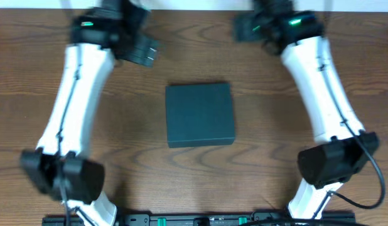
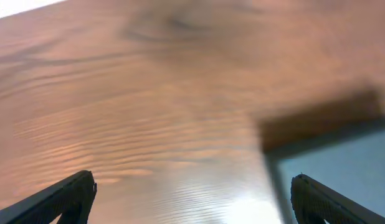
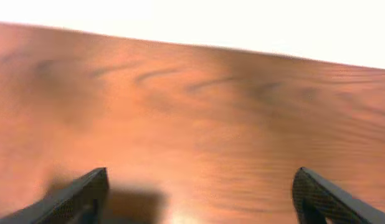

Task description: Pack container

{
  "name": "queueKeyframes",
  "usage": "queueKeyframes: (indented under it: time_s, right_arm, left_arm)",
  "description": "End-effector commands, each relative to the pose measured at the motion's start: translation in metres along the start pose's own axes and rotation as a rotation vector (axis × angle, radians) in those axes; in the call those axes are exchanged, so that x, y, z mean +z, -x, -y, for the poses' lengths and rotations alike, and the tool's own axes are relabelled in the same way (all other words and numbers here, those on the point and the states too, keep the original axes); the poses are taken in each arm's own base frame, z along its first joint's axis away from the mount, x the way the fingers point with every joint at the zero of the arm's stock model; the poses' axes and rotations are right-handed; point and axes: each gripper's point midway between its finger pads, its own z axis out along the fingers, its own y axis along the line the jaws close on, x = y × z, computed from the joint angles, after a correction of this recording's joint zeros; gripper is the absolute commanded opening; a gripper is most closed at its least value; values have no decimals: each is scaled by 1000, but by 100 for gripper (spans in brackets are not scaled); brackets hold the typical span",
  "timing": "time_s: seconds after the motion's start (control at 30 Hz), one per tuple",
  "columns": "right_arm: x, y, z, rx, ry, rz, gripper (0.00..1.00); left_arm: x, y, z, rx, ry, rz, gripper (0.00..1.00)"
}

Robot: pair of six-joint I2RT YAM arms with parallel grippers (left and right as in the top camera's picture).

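The container (image 1: pixel 200 115) is a dark teal-green, roughly square box lying shut and flat in the middle of the wooden table. My left gripper (image 1: pixel 144 50) hangs above the table to the container's far left; in the left wrist view its fingers (image 2: pixel 192 196) are spread wide and empty, with a corner of the container (image 2: pixel 342 168) at the lower right. My right gripper (image 1: pixel 244 28) is at the far right near the table's back edge; its fingers (image 3: pixel 199 193) are spread wide and empty over bare wood.
The wooden table (image 1: pixel 200 176) carries only the container. The arm bases stand at the front left (image 1: pixel 62 176) and front right (image 1: pixel 332 163). The table's back edge runs along the top of the overhead view.
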Motion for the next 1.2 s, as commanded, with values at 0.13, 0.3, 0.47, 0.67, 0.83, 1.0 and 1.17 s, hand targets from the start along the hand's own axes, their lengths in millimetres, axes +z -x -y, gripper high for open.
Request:
queueKeyframes:
  time_s: [0.13,0.3,0.47,0.67,0.83,1.0,1.17]
  right_arm:
    - [-50,3,107,121,-176,-6,99]
    - [-84,-15,129,160,-234,-40,99]
    - [-101,-43,120,156,-233,-71,99]
    - [-104,-107,103,158,-201,-62,99]
    - [-97,-173,89,133,-180,-63,99]
    - [-94,-235,72,95,-148,-83,99]
    - [-97,-273,64,63,-139,-61,99]
  left_arm:
    - [-54,-11,-55,-83,157,51,99]
    - [-107,-20,-54,-125,192,130,99]
    - [-123,-48,-44,-137,173,136,99]
    - [-102,-93,-21,-131,96,143,99]
    - [-78,-124,-12,-174,85,242,98]
    - [-58,-165,-3,-204,82,297,98]
    - [-59,-181,1,-206,90,372,99]
